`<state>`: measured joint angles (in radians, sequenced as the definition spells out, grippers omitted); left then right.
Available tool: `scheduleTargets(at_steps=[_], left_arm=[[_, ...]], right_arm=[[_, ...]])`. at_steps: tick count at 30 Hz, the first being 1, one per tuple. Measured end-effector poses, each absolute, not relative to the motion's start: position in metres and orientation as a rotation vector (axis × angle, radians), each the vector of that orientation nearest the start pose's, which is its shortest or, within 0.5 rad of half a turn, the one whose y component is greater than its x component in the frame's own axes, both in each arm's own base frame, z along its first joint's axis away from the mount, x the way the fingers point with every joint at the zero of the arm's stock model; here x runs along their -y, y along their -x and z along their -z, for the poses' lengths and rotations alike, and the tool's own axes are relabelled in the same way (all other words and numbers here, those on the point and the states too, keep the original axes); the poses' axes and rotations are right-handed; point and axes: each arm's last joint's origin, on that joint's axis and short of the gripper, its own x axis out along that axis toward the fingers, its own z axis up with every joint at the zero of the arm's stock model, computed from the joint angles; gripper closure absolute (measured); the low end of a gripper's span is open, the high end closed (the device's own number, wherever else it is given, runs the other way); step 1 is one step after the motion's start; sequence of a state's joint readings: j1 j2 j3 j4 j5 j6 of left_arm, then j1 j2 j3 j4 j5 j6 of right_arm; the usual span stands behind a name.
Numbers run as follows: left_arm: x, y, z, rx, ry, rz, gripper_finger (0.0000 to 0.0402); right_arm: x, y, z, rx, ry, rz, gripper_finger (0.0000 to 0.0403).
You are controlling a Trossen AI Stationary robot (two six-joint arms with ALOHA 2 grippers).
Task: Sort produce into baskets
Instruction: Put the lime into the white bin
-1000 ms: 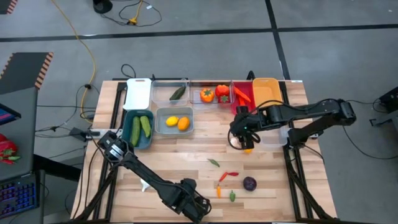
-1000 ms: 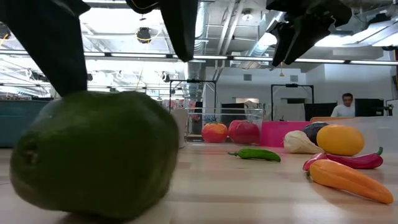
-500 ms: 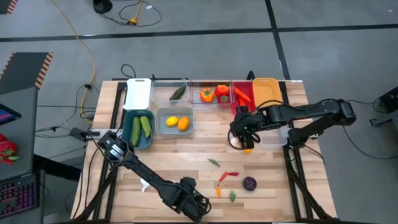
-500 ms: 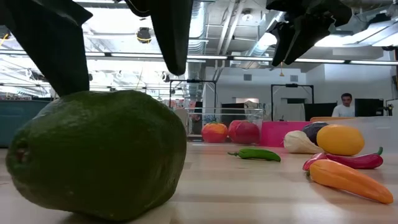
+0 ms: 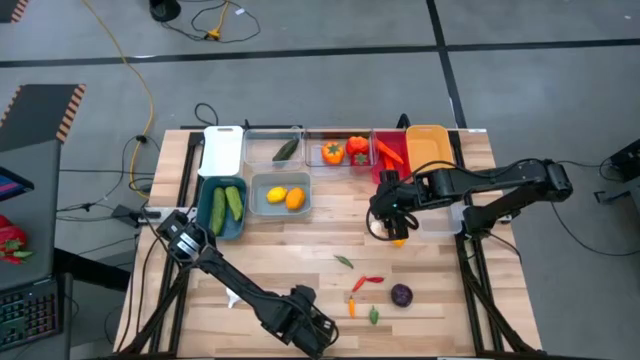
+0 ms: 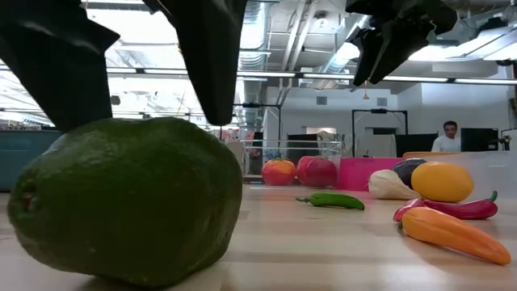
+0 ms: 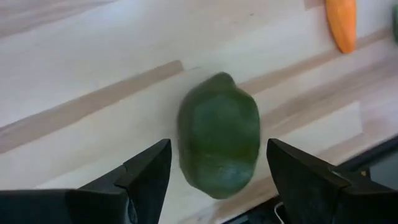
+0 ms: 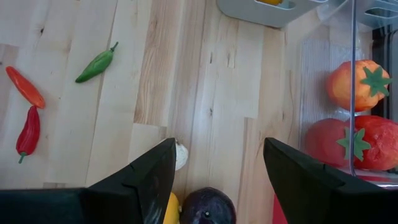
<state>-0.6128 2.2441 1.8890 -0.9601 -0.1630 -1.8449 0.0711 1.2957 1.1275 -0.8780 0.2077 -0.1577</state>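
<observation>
Sorting: partly done
Binned: cucumbers [image 5: 225, 205], lemon, orange fruit, peppers [image 5: 344, 151]
Loose: chillies [image 5: 366, 284], purple ball [image 5: 401, 295]
Left gripper [image 7: 217, 171]: open over green fruit [image 7: 218, 134]
Right gripper [image 8: 217, 165]: open, empty

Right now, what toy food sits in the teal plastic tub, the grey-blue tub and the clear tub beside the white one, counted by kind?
Green toy cucumbers: 3, two in the teal plastic tub, one in the clear tub
Yellow toy lemon: 1, in the grey-blue tub
Orange toy fruit: 1, in the grey-blue tub
Total: 5
</observation>
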Motion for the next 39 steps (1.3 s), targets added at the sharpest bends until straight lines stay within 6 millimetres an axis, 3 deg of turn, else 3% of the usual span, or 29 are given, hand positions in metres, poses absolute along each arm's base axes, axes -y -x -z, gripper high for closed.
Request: scheduleTargets(at_steps=[4,34,39], left_arm=[[0.261,-0.378,-0.180,-1.102,1.084,-0.763,0.0150],[0.260,-0.379,-0.181,-1.128,0.962,-0.682,0.0150],[0.262,-0.385,-0.171,-1.133,0.972,-0.665,0.0150]], right_arm=[[-0.012,-0.248,-0.293,-1.047,0.289,0.042,0.0132],[-0.012,-0.248,-0.293,-1.047,0.288,0.042,0.0132],[-0.012,-0.248,-0.293,-1.047,0.288,0.042,0.0132]])
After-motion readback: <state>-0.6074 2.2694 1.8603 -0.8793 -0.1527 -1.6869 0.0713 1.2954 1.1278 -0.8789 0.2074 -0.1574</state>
